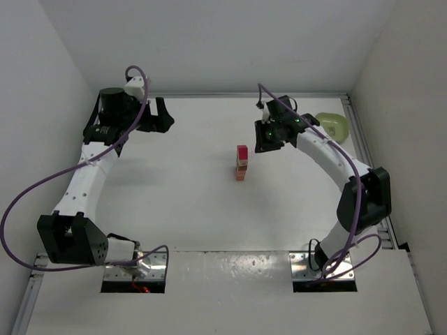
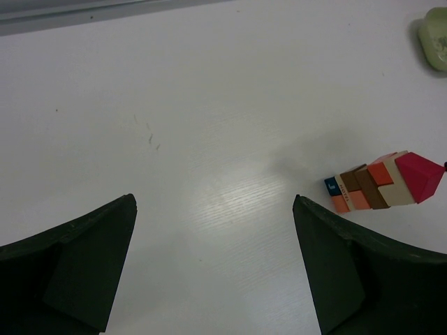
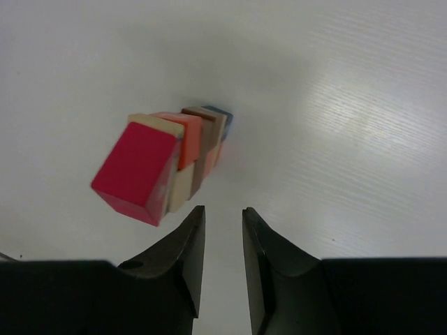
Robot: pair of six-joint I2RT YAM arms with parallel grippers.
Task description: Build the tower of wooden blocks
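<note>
Worktop (image 1: pixel 188 202) centre is held by tower (image 1: pixel 242 164), untouched: L fingers (image 2: pixel 70 265) spread wide, R fingers (image 3: pixel 178 258) barely apart, empty, prob. avoiding knocks.

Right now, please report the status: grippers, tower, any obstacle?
Left gripper open, empty. Right gripper slightly open, empty, beside tower. Tower standing, red block on top. Green bowl well aside.

Wide-spread pincer (image 2: pixel 213 201), tower (image 2: pixel 383 183) at right
</note>
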